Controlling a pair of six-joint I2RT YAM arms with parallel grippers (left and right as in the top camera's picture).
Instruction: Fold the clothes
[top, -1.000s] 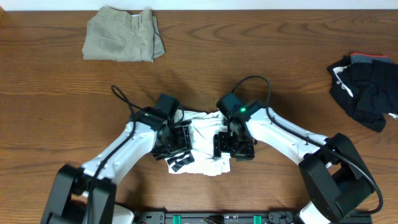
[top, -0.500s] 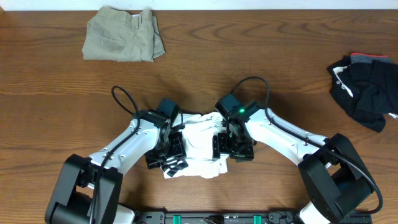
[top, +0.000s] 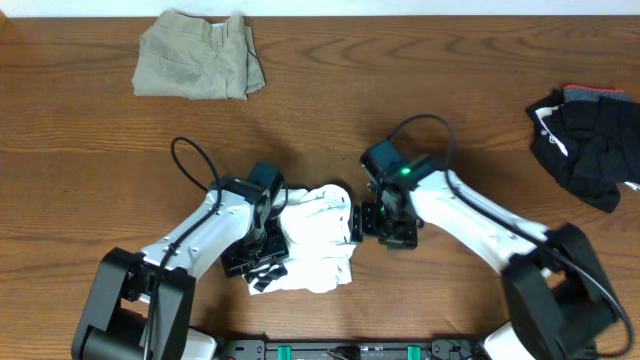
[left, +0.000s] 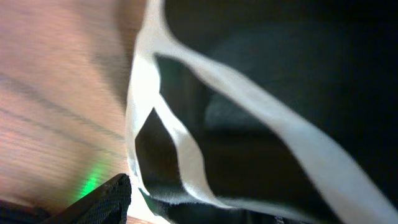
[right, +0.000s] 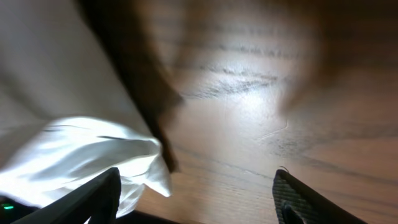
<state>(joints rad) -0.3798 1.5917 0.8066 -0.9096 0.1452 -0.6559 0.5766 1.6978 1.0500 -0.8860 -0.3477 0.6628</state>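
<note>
The clothes' white T-shirt (top: 318, 235) lies bunched in a lump at the table's front middle. Its black block-stripe print (left: 261, 93) fills the left wrist view and shows under my left gripper (top: 260, 266), which sits on the shirt's left edge. Only one left finger (left: 106, 202) shows, set far to the side, so the jaws stand wide with cloth between them. My right gripper (top: 388, 224) is just off the shirt's right edge. In its own view the right gripper (right: 196, 202) is open over bare wood, with a white shirt corner (right: 124, 165) beside one finger.
Folded khaki-beige trousers (top: 198, 55) lie at the back left. A black bundle (top: 590, 140) sits at the far right edge. The wooden table (top: 470, 90) stretches between them. Cables loop above both wrists.
The shirt has shifted left. My left gripper moved left and towards the front. My right gripper came off the shirt to its right side.
</note>
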